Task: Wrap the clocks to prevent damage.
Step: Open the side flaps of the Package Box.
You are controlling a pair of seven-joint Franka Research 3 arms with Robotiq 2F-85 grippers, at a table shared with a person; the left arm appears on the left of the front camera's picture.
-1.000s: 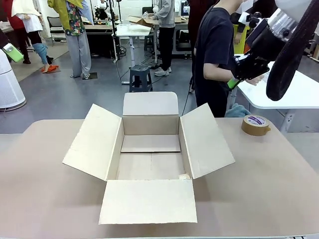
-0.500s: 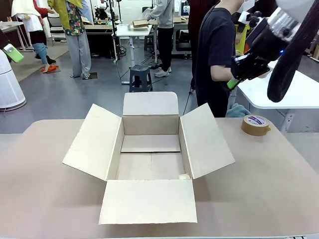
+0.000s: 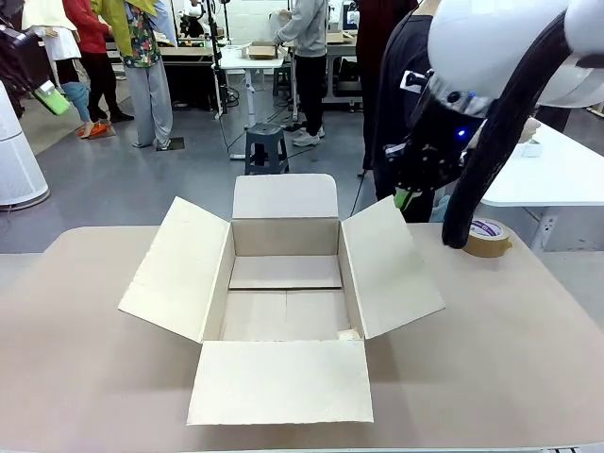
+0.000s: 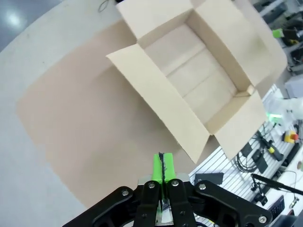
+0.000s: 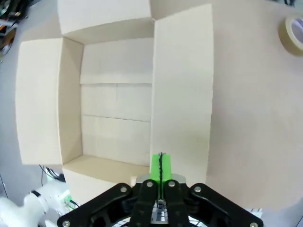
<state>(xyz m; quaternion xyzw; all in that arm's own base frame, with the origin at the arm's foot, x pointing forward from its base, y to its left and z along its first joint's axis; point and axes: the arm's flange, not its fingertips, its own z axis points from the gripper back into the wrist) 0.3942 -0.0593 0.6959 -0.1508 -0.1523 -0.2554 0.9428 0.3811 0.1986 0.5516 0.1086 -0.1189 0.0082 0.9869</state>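
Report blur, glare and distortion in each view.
Front view: the carton is sharp and evenly lit, with soft shadow inside; the near right arm looms large and slightly soft. Left wrist view: a bright glare patch on the floor at top left, and the scene sits tilted. Right wrist view: the wide angle bows the carton's edges; the tape is cut by the frame.

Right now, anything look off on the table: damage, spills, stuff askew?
Nothing stands out. The carton sits square on the table, flaps splayed open, no visible tears; the tape roll lies flat to its right, apart.

No legible txt; purple label on tape roll (image 3: 489, 241) prob. print, unreadable.
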